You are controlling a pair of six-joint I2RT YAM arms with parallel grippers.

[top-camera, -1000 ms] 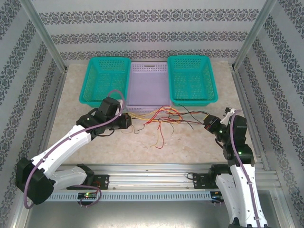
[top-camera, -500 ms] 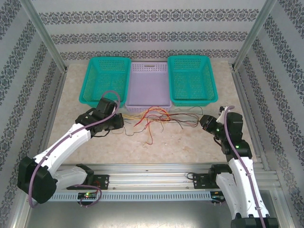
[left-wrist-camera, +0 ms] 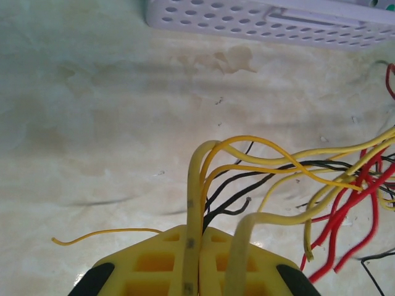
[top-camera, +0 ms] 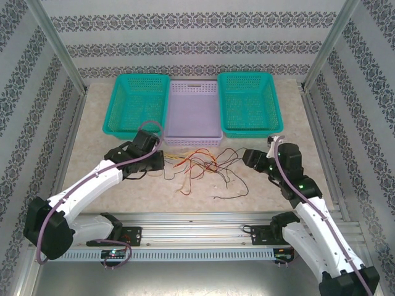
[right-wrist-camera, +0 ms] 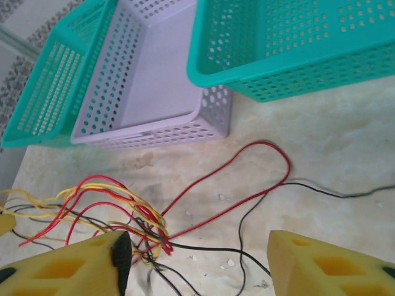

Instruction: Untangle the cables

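The cables [top-camera: 199, 164] are a loose bunch of thin yellow, red and black wires on the table between my two grippers. My left gripper [top-camera: 162, 161] is at their left end. In the left wrist view its yellow fingers [left-wrist-camera: 154, 259] are shut on yellow cables [left-wrist-camera: 194, 185] and black cables [left-wrist-camera: 228, 197] that fan out to the right with red cables [left-wrist-camera: 352, 203]. My right gripper [top-camera: 245, 157] is at the bunch's right end. Its jaws [right-wrist-camera: 197, 246] stand wide open above a knot of cables [right-wrist-camera: 151, 233], a red loop [right-wrist-camera: 271, 154] and a black strand [right-wrist-camera: 247, 250], gripping none of them.
Three baskets stand in a row behind the cables: a teal one [top-camera: 137, 102] on the left, a lavender one [top-camera: 194, 114] in the middle, a teal one [top-camera: 249, 102] on the right. The lavender basket's front wall [left-wrist-camera: 259, 18] is close to the bunch. Bare table [top-camera: 92, 154] lies to the left.
My right gripper has opened and let the cables go while moving left toward the bunch. The stretched cables have gone slack and dropped onto the table. The left gripper stays shut on them.
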